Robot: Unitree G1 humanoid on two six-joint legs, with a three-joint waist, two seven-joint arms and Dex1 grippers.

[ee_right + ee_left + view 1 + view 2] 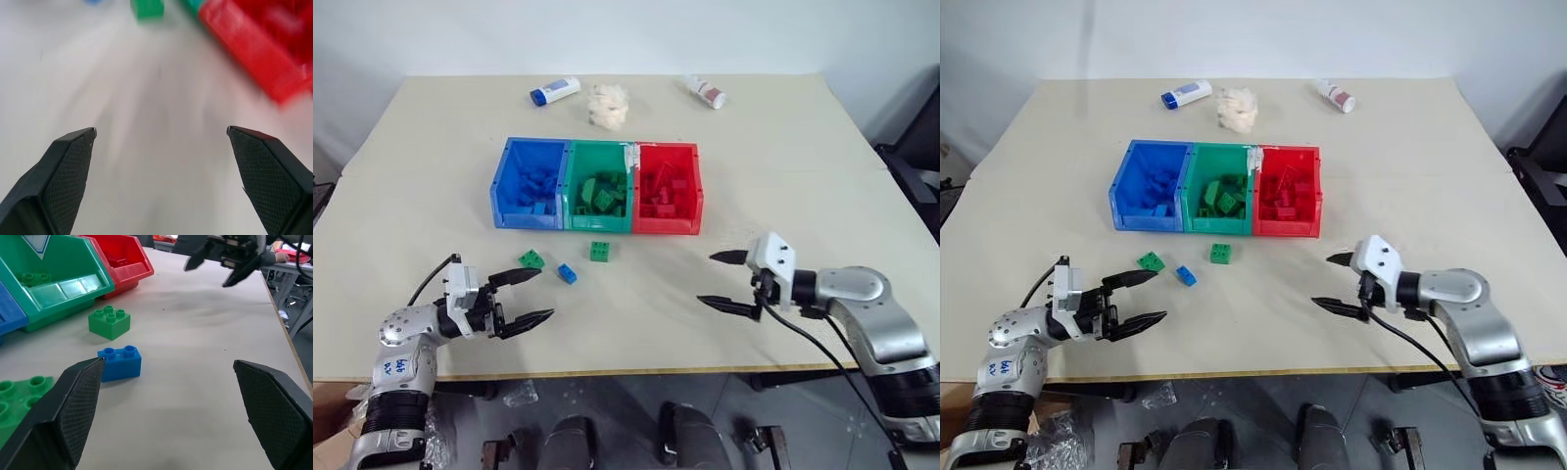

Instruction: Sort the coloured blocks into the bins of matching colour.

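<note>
A beige table (803,147) seen from above. At centre stand three joined bins: blue bin (528,182), green bin (600,185), red bin (667,187), each holding bricks of its own colour. Just below them lie three loose bricks: a green brick (531,259), a blue brick (567,273) and a second green brick (600,251). At lower left the left gripper (530,295) is spread wide and empty, near the loose bricks. At lower right the right gripper (721,280) is also spread wide, holding nothing. Along the top edge lie two bottles (554,91) and a white wad (608,105).
</note>
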